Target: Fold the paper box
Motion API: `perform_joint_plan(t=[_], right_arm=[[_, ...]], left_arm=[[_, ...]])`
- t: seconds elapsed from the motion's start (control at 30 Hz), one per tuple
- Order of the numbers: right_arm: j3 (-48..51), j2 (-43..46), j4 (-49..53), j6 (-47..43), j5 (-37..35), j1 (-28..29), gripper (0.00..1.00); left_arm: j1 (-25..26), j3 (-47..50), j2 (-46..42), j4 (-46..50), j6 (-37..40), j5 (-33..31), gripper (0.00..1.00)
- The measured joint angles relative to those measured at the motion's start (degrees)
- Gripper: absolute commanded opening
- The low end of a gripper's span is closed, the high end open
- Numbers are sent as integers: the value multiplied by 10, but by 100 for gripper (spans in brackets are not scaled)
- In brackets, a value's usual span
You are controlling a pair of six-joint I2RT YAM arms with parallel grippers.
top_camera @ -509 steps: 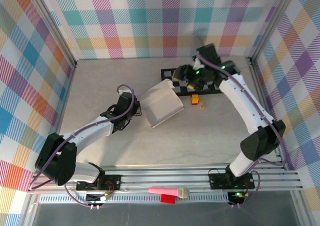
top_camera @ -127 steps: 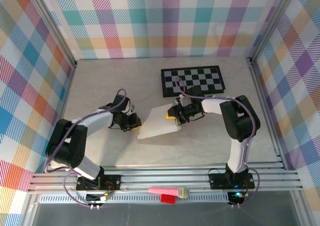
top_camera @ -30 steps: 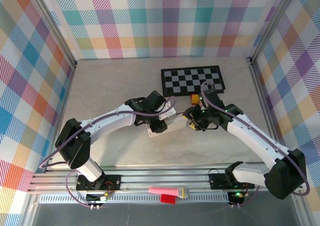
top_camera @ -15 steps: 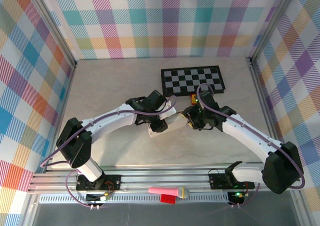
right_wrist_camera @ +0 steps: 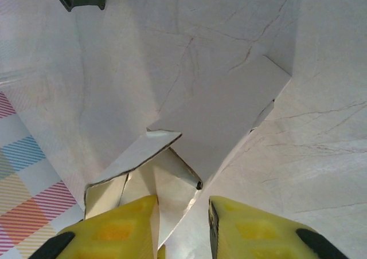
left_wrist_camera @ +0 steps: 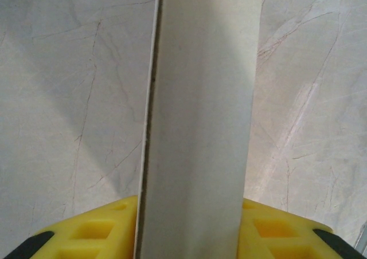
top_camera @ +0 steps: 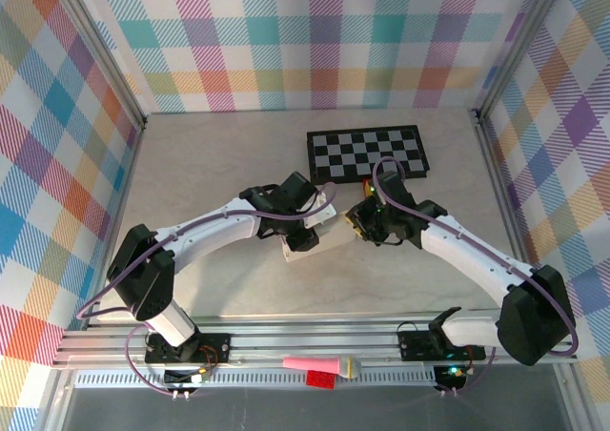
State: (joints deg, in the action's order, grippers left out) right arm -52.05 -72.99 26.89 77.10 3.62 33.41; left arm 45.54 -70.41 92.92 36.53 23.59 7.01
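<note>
A pale, marble-veined table (top_camera: pixel 191 212) sits inside walls (top_camera: pixel 286 40) of bright plaid, with a checkerboard mat (top_camera: pixel 367 153) lying at its far side. Just in front of the mat, toward the arms, the paper box (top_camera: pixel 327 235) lies on the table. Its long axis is roughly parallel to the mat's front edge, tilted a little toward the mat at its right end. The left gripper (top_camera: pixel 303 231) is clamped on the box's left part. The left wrist view shows the narrow panel (left_wrist_camera: pixel 200 127) running straight away between the yellow fingers (left_wrist_camera: pixel 97 233). The right gripper (top_camera: pixel 360 223) stands at the end nearer the mat. Its wrist view shows loose end flaps (right_wrist_camera: pixel 137 156) half folded and the fingers (right_wrist_camera: pixel 252 230) apart, one flap possibly touching a finger.
</note>
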Motion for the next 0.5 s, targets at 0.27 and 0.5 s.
perform_joint_plan(t=[0.27,0.5], right_arm=[[-64,13,89,-158,-35,-24,31],[-169,-12,139,-501,38,-129,33]], left_arm=[[-9,1,-4,0,2,1,35],[-19,5,-21,12,17,21,36]])
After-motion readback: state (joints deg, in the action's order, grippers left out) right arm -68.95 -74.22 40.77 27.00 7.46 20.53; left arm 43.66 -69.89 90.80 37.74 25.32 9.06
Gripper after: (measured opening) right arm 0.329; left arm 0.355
